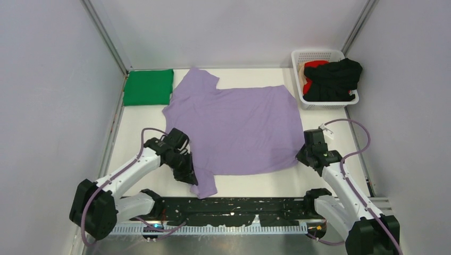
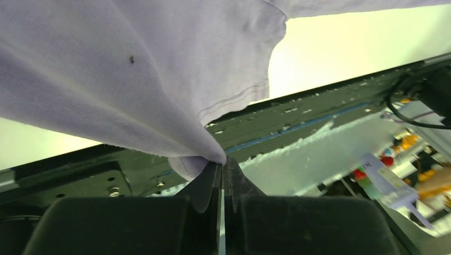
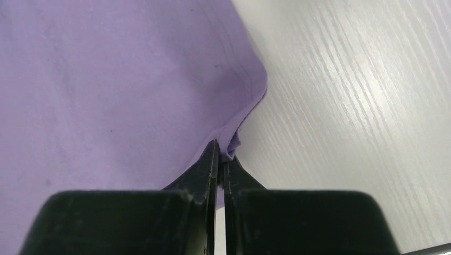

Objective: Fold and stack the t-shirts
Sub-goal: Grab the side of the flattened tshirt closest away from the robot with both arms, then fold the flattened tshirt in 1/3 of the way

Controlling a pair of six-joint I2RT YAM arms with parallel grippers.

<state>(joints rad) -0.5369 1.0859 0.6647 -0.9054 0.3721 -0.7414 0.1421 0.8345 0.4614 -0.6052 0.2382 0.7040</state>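
One green t-shirt [image 1: 148, 87] sat folded far-left on the desk [image 1: 255, 183]. The lavender t-shirt [image 1: 239, 127] lay spread flat (no fold yet), with the left hand [image 2: 222, 162] and right hand [image 3: 220, 154] each pinching a near corner. A black t-shirt [image 1: 335, 79] and a red t-shirt [image 1: 316, 65] sat in the basket [image 1: 319, 54].

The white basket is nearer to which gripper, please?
Right. The right gripper grips the lavender shirt on the basket's side; the left gripper is across the table.

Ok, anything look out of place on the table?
Only the black t-shirt: it bulges out of the white basket and hangs over its right rim. The lavender t-shirt lies spread out; the green t-shirt sits folded at the far left.
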